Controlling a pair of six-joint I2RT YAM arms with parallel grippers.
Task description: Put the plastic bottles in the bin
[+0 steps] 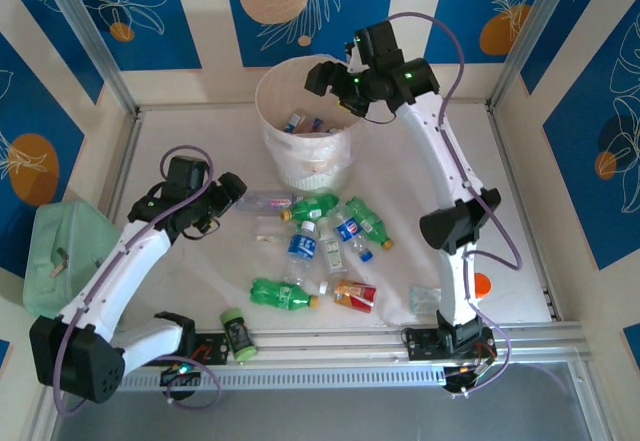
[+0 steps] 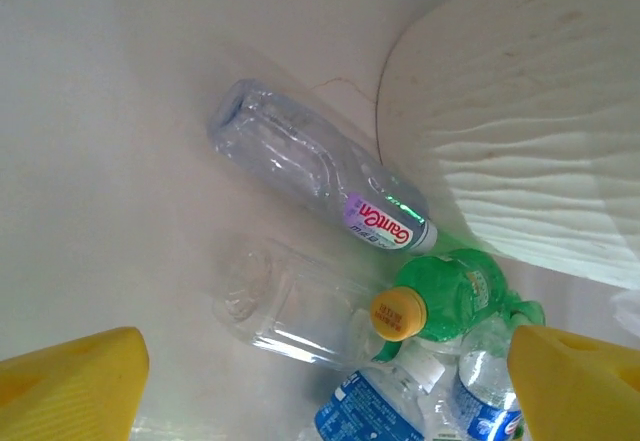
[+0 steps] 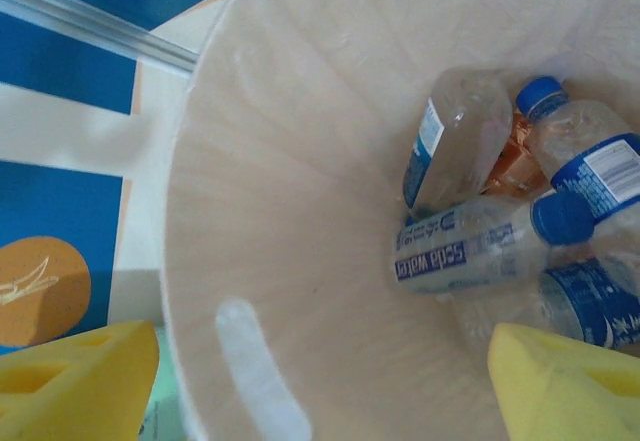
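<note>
Partly, bottles in the bin hide each other; left gripper and right gripper gape wide, empty.

Right tool above bin; left tool beside clear bottle on table.

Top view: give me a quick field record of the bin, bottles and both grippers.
bin: upright, far centre of table
bottles inside: several, mostly clear with blue labels
bottles on table: several, lying loose in front of the bin
left gripper: open, empty, above the table bottles
right gripper: open, empty, over the bin mouth
task: unfinished
</note>
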